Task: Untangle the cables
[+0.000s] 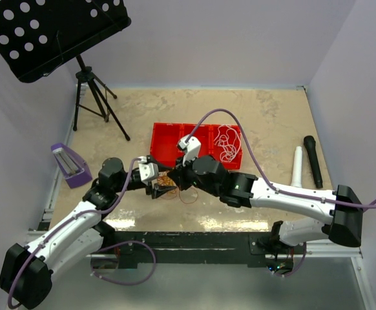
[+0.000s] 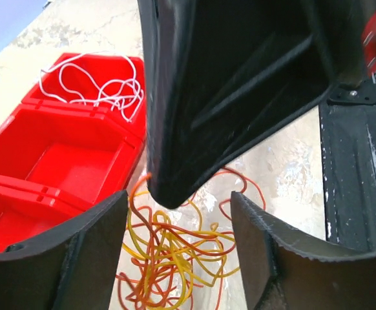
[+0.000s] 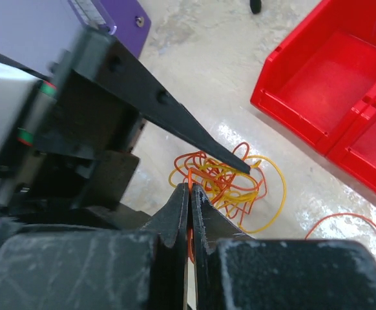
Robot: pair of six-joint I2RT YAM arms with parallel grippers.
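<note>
From above, the tangle (image 1: 167, 183) of orange and yellow cables lies on the table (image 1: 272, 116) just in front of the red bin (image 1: 165, 142). The left gripper (image 1: 156, 189) and right gripper (image 1: 175, 181) meet over it. A white cable (image 1: 227, 143) is heaped in the bin's right-end compartment.

The left wrist view shows what the top view hides. The left gripper's fingers stand spread on either side of the tangle, gripping nothing, and the right gripper's black tip is well above the clump between them.

In the right wrist view, the right gripper's fingers are pressed together. An orange sliver shows in the seam, so it looks clamped on a strand. The clump has no clear long axis. A yellow loop (image 3: 282, 187) bulges towards the bin, and a thin red strand (image 3: 346, 215) arcs apart from the clump.
</note>
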